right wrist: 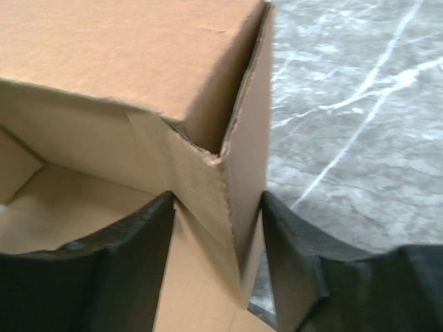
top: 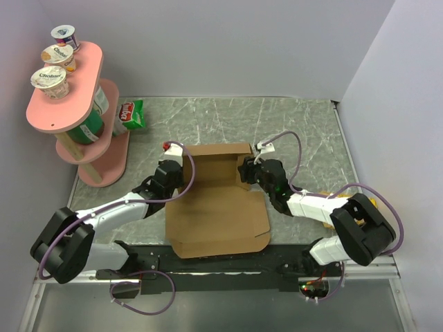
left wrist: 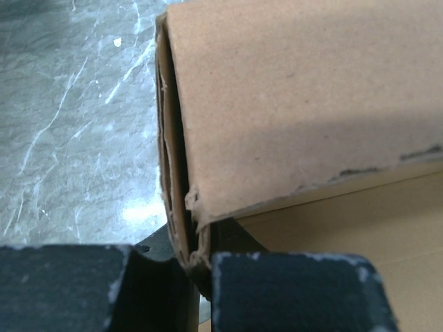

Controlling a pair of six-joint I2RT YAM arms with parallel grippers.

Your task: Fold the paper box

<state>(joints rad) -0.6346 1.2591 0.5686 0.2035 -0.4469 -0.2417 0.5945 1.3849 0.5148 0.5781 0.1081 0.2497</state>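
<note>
My left hand [left wrist: 176, 280] pinches a raised side wall and my right hand is closing on the other. On the grey marbled desk [top: 304, 124], mid-frame, sits the plain brown corrugated cardboard paper box [top: 218, 211]. I judge it light, stiff between creases and easily crushed, so I'd hold the walls near their corners.

At the upper left of the top view, a pink three-tier stand [top: 69, 100] carries three yogurt cups [top: 58, 57] in a row on its upper shelf and a green container [top: 88, 126] on the middle one. Just right of it, a green-and-red snack bag [top: 131, 115] lies on the grey marbled tabletop [top: 297, 131].
</note>
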